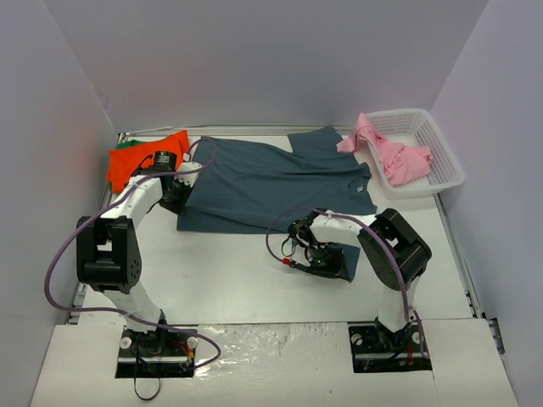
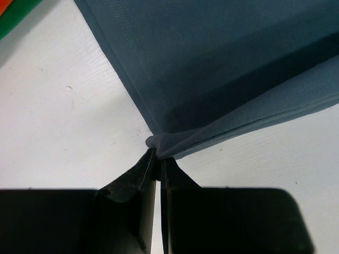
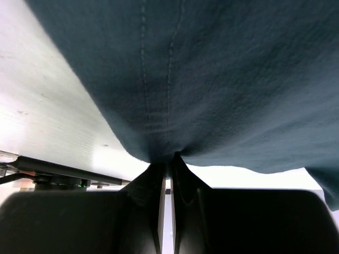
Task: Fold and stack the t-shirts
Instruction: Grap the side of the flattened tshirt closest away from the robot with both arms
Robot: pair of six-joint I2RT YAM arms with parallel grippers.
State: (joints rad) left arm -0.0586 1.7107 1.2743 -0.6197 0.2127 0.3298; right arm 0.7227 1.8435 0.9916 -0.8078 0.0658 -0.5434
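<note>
The dark slate-blue t-shirt [image 1: 271, 180] lies spread across the middle of the table. My left gripper [image 1: 176, 200] is shut on its near-left corner, and in the left wrist view the fingertips [image 2: 158, 153] pinch the folded corner of the shirt [image 2: 222, 63]. My right gripper [image 1: 329, 259] is shut on a hemmed edge at the shirt's near-right part. In the right wrist view the gripper [image 3: 168, 159] pinches the cloth [image 3: 212, 79], which hangs lifted off the table. The orange-red t-shirt [image 1: 140, 161] lies at the back left over the green t-shirt [image 1: 125, 144]. The light pink t-shirt [image 1: 394, 154] drapes over the basket.
A white lattice basket [image 1: 443, 161] stands at the back right against the wall. Grey walls close in the table on three sides. Purple cables loop beside both arms. Orange and green cloth shows in the top-left corner of the left wrist view [image 2: 6, 10].
</note>
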